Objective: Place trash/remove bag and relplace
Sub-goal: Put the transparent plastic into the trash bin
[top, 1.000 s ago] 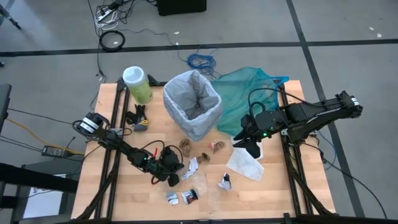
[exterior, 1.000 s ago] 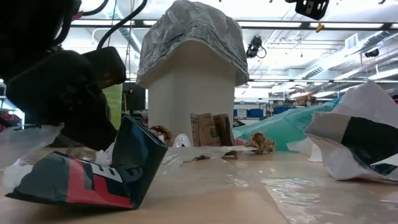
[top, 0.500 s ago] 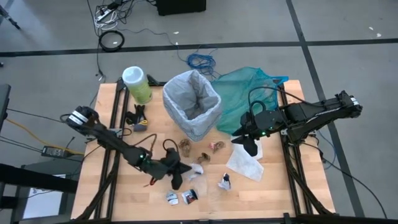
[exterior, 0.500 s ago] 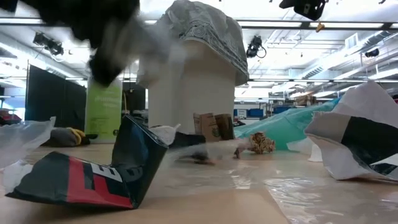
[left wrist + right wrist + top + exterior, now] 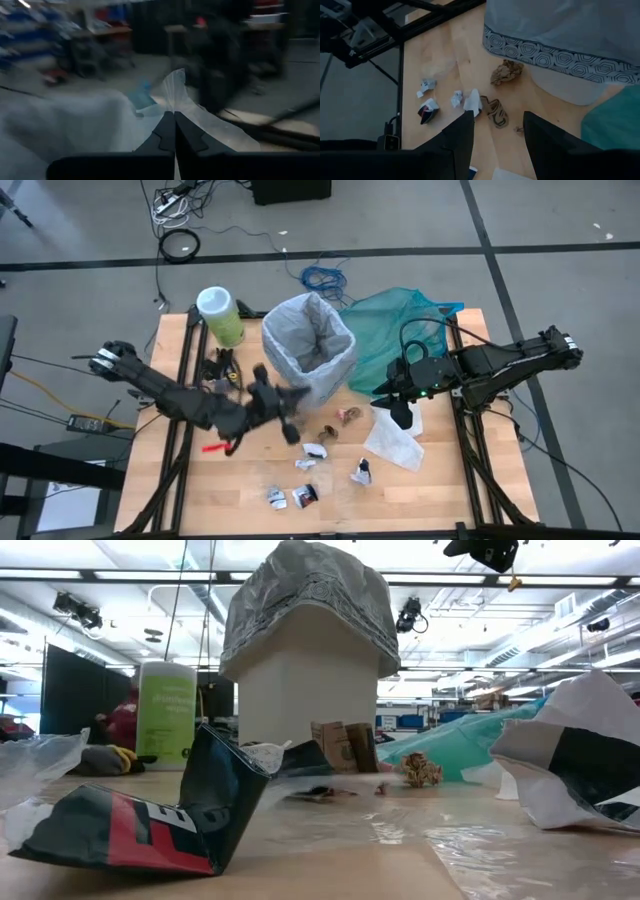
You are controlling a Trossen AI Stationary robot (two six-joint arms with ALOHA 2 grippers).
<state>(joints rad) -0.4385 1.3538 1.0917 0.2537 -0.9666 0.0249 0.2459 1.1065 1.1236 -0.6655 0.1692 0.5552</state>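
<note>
The white bin [image 5: 310, 350], lined with the pale grey-white bag [image 5: 322, 318], stands on the far half of the table. My left gripper [image 5: 288, 420] hangs in the air by the bin's near left side, shut on a pale thin scrap [image 5: 177, 92]. More trash lies on the wood in front of the bin: white scraps [image 5: 316, 450], a brown wad [image 5: 507, 72] and dark wrappers [image 5: 305, 494]. My right gripper [image 5: 400, 415] hovers open above the table to the right of the bin; the wrist view looks down between its fingers [image 5: 495, 135]. My left gripper pinches the pale scrap between its two shut fingers [image 5: 167, 132]. The scrap's free part [image 5: 176, 85] sticks out past the fingertips and is lifted clear of the table. The picture is smeared, so which part of the scrap they have cannot be told.
A teal-green plastic bag [image 5: 410, 330] lies right of the bin. A green canister [image 5: 220, 315] stands at the far left corner, with a black and yellow object [image 5: 222, 370] near it. A flat white sheet [image 5: 395, 442] lies below my right gripper.
My left gripper has risen from the scraps at the near middle of the table and swung toward the far edge, up beside the bin, leaving the low view. My right gripper has kept nearly still.
</note>
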